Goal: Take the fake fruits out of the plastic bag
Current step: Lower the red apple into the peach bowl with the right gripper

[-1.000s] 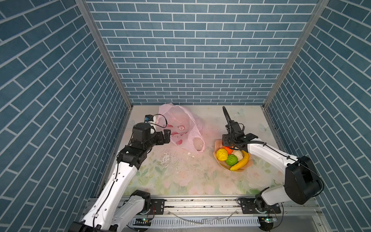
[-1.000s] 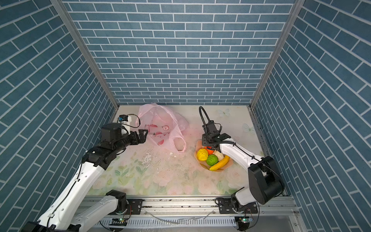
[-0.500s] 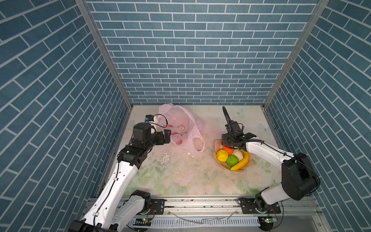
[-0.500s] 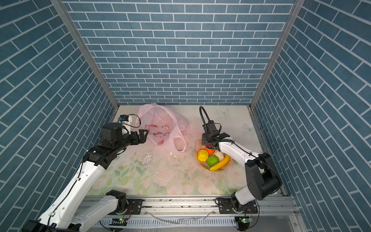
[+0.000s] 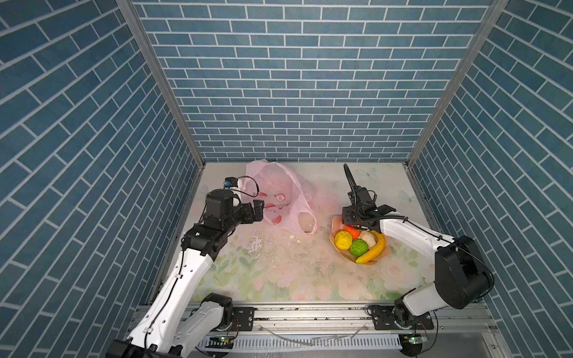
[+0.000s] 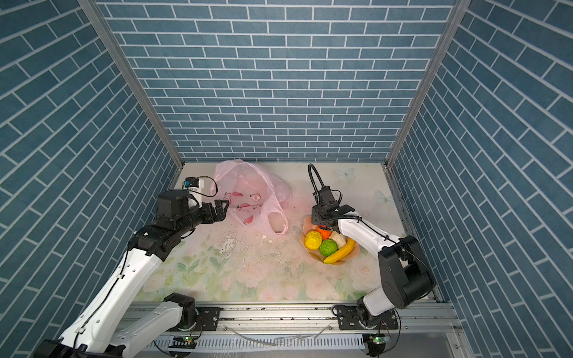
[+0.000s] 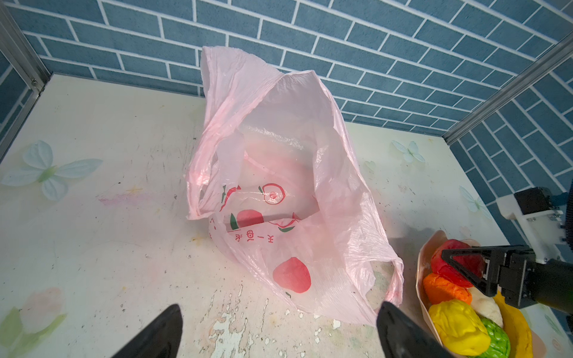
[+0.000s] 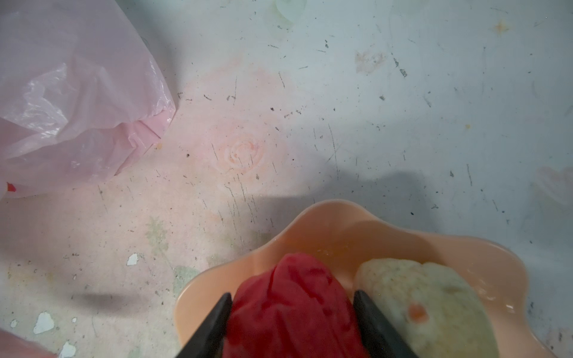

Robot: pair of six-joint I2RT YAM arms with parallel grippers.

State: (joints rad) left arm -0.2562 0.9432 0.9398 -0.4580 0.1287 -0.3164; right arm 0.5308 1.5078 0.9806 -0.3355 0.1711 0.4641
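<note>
Almost nothing has moved: the right gripper (image 8: 293,296) still clamps the red apple (image 7: 445,263) in the bowl (image 8: 341,223) among the other fruits (image 5: 359,246), right of mid-worktop (image 5: 279,272), the left gripper (image 7: 280,307) gapes beside the empty-looking bag (image 7: 310,139) near the back wall, so only release seems left.

A: What is the table (image 5: 280,280) like?

B: A pale top printed with roses, leaves and butterflies, scuffed all over with dark scratches. Left of the middle there is a patch (image 5: 256,245) where the print has peeled to white.

A: And what lies on it?

B: A bag (image 5: 280,186), crumpled, just left of the middle near the back wall, mouth gaping upward. A bowl (image 8: 341,229) sits right of the middle, near the bag's loop handle but apart from it.

A: Anything loose?

B: Small white chips (image 5: 294,239) just in front of the bag, and fine specks scattered toward the front.
</note>
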